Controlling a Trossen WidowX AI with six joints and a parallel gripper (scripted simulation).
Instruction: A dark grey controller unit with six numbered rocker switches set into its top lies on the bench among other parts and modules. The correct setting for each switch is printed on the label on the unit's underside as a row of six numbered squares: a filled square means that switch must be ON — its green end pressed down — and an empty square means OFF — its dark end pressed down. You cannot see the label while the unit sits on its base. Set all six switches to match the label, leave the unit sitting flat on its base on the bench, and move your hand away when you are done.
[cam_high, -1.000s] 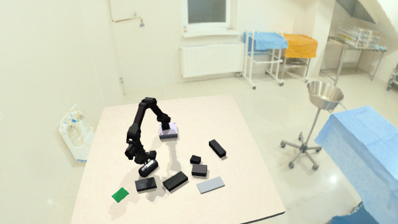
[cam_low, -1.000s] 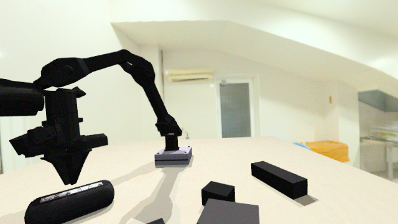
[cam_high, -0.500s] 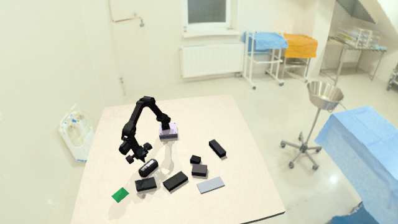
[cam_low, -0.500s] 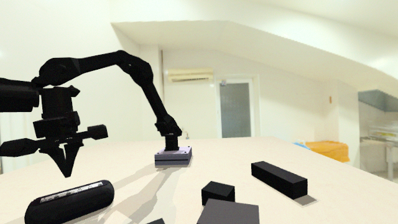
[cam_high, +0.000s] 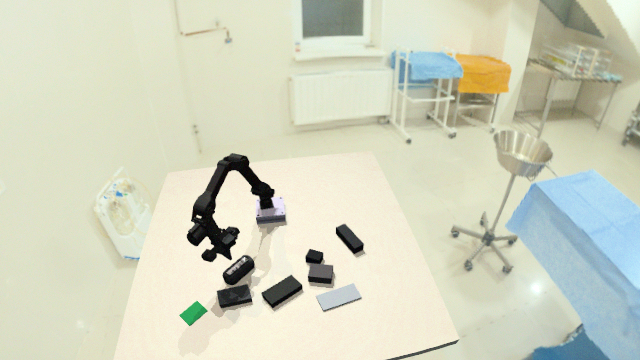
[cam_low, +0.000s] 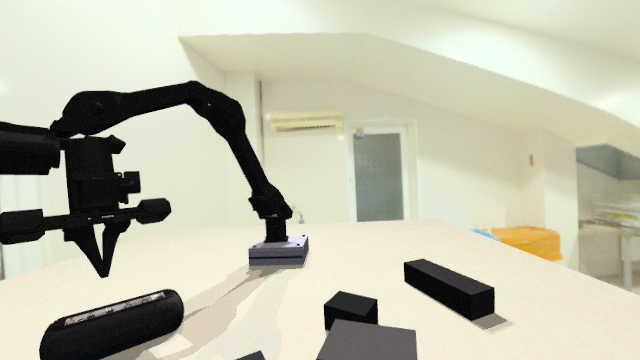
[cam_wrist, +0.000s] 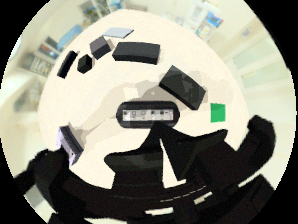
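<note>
black gripper (cam_high: 230, 257) (cam_low: 103, 275) (cam_wrist: 156, 124) clenched on nothing, pointing down above unit (cam_high: 237, 273) (cam_low: 117, 327) (cam_wrist: 148, 105); pale strip (cam_high: 242, 266) (cam_low: 116, 308) (cam_wrist: 148, 115) uppermost, on worktop (cam_high: 345, 195) (cam_low: 370, 250) (cam_wrist: 100, 95).

Beyond the hand, a white radiator (cam_high: 342, 98) hangs beneath a window (cam_high: 332, 19) on a cream wall (cam_high: 250, 65); glossy pale floor (cam_high: 425, 165) reflects light.

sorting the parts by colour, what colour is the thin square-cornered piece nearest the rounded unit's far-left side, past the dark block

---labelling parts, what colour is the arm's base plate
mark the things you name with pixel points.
Pale lilac base plate (cam_high: 280, 215) (cam_low: 256, 251) (cam_wrist: 68, 150); the exterior view shows it best.
</note>
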